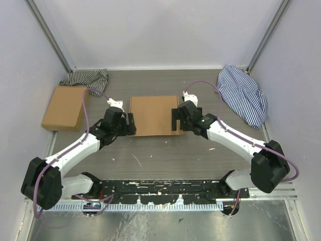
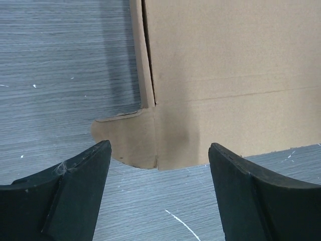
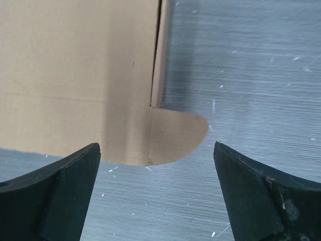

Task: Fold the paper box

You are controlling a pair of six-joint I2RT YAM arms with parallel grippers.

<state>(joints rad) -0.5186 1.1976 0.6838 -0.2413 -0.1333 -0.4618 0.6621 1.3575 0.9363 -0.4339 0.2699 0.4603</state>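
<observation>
**Colleague:** Where does the paper box [image 1: 153, 115] lie from your claws?

**Me:** It's in the middle of the table [image 1: 165, 150], lying flat, its longer side running left to right, squarely between my two arms. The left gripper [image 1: 131, 124] is just beside its left edge and the right gripper [image 1: 175, 119] just beside its right, so neither is nearer. Both are spread wide, gripping nothing.

**Colleague:** And your way in?

**Me:** A rounded tab [image 2: 125, 138] juts out at each near corner, just ahead of my fingers — I'd judge those come next.
</observation>
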